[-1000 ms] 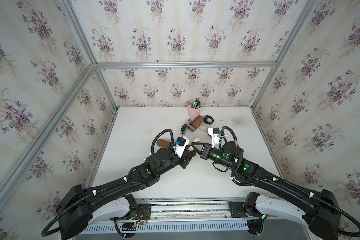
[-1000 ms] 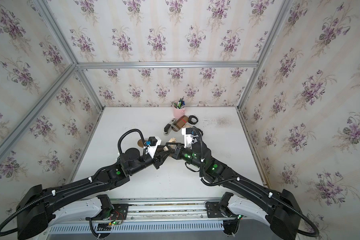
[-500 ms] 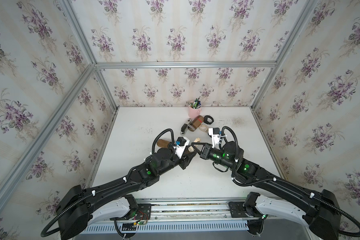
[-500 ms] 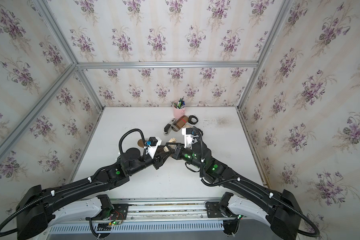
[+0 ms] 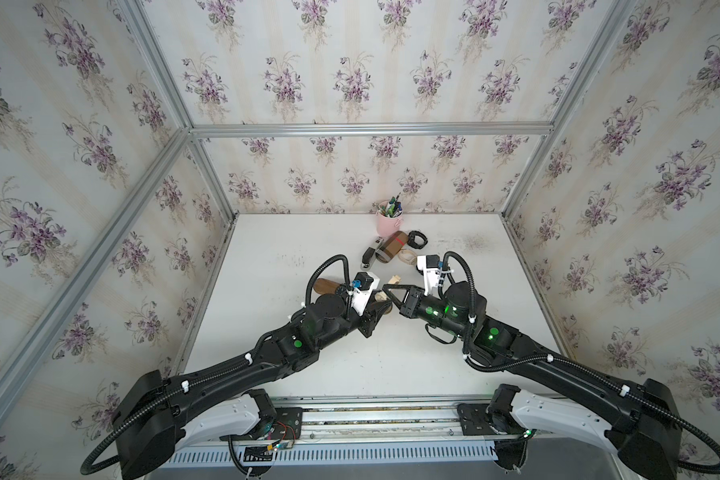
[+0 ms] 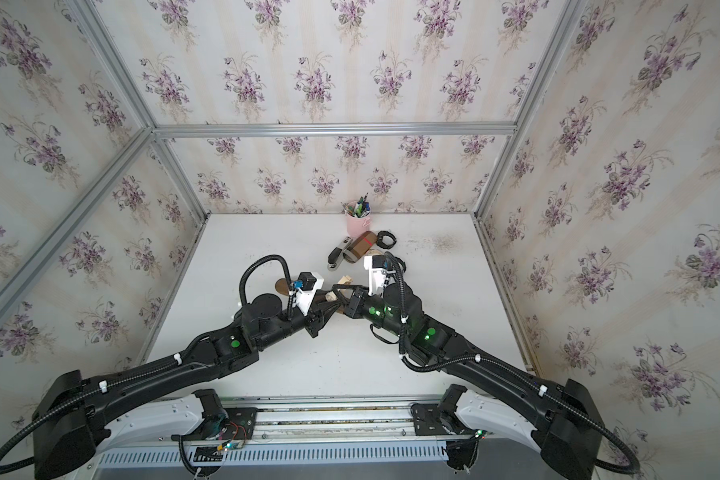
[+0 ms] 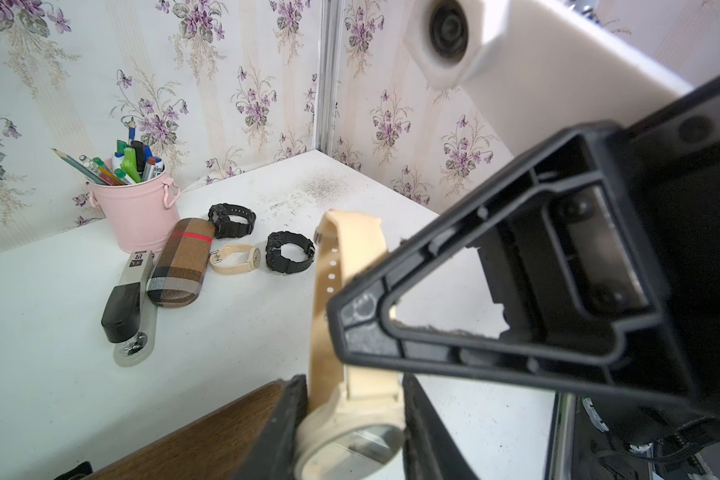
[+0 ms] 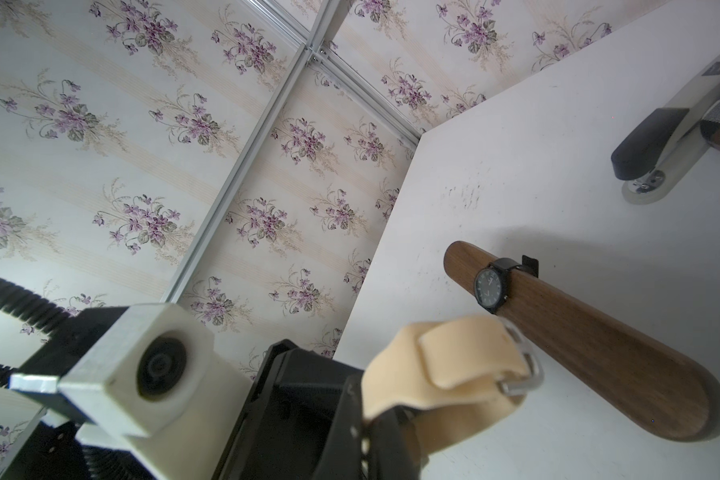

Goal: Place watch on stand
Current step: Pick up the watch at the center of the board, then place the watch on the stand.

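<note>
Watch (image 7: 350, 432) dial cut off within left tool (image 7: 352, 399), stand (image 7: 208, 436) partly hidden.

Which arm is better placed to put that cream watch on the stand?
Probably left: the left gripper holds the cream watch by its case beside the stand; the right gripper pinches its strap.

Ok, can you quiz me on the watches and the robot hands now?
1. True or false: the stand already wears a black watch.
2. The held watch, between left gripper and right gripper, is: A black, B cream, C pink.
3. How many loose watches lie on the table near the cup?
Key: 1 true; 2 B; 3 three.
</note>
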